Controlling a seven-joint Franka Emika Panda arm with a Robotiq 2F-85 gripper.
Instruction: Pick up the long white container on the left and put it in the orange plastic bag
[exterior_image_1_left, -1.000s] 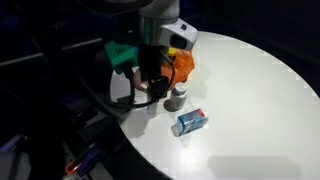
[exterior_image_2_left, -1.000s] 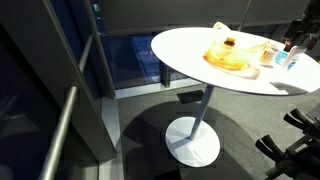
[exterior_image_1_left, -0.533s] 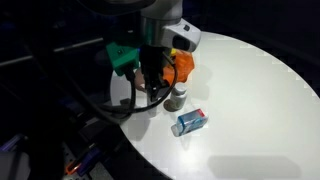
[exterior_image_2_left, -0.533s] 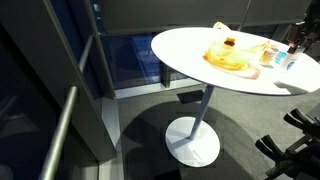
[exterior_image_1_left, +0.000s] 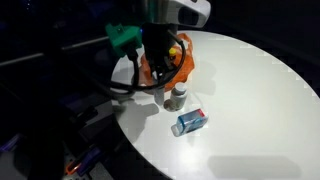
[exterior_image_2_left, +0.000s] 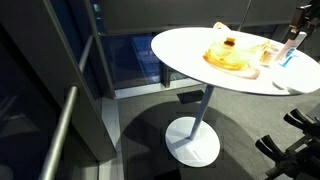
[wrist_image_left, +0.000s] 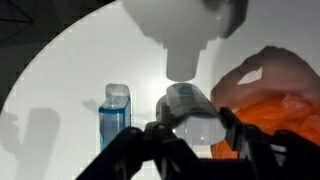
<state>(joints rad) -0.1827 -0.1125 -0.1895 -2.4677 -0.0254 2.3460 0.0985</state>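
The claw (exterior_image_1_left: 160, 80) is seen closed on the upper end of the long white container (exterior_image_1_left: 160, 95). The container hangs below it at the near edge of the orange plastic bag (exterior_image_1_left: 178, 58). The grip is read from both exterior views; in the wrist view the dark fingers fill the bottom edge and the hold itself is plainly shown. Whether the container's foot is fully clear of the tabletop (exterior_image_1_left: 250, 90) cannot be told, though it looks raised.

So the pick is judged done and the carry is in hand. Next, the container has to be moved sideways over the bag and lowered into its mouth before it is let go. The bag is crumpled and slack, so a mouth wide enough for a long body may not be offered. Some height will be needed for the lower end to pass over the rim without dragging the plastic.

Just beside the held container stands a small white bottle (wrist_image_left: 190, 105) with a pale lid, near enough to be knocked on the way across. Its contents cannot be made out. Further out, a blue container (exterior_image_1_left: 190, 122) lies on its side, apart from the rest. A small amber bottle with a yellow cap is already inside the bag.
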